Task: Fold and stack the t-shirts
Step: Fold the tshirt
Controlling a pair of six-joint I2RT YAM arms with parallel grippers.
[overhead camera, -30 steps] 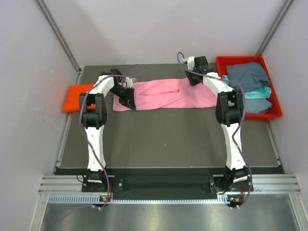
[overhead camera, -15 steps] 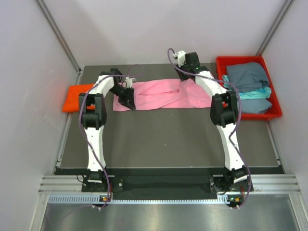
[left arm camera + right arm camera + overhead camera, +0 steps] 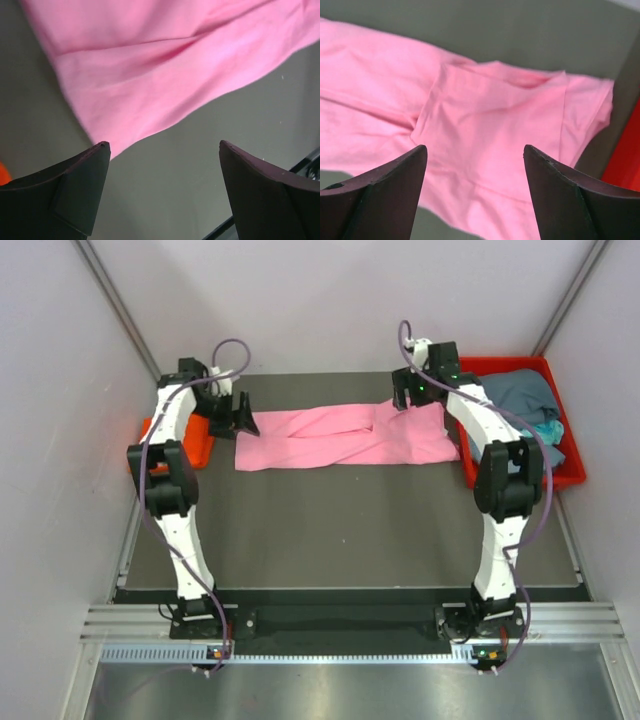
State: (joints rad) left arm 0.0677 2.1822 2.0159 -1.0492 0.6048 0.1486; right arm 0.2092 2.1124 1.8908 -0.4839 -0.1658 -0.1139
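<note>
While left fingers (image 3: 75, 195), right fingers (image 3: 380, 195) gape empty, pink t-shirt (image 3: 340, 437) lies folded, creased.

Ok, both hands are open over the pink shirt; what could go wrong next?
The pink shirt ends close to the tray wall on the right, so the right hand could bump it when regrasping there. The overlapped flaps at the middle look uneven, so the next fold may come out crooked. The left arm reaches over the orange shirt and might drag it.
</note>
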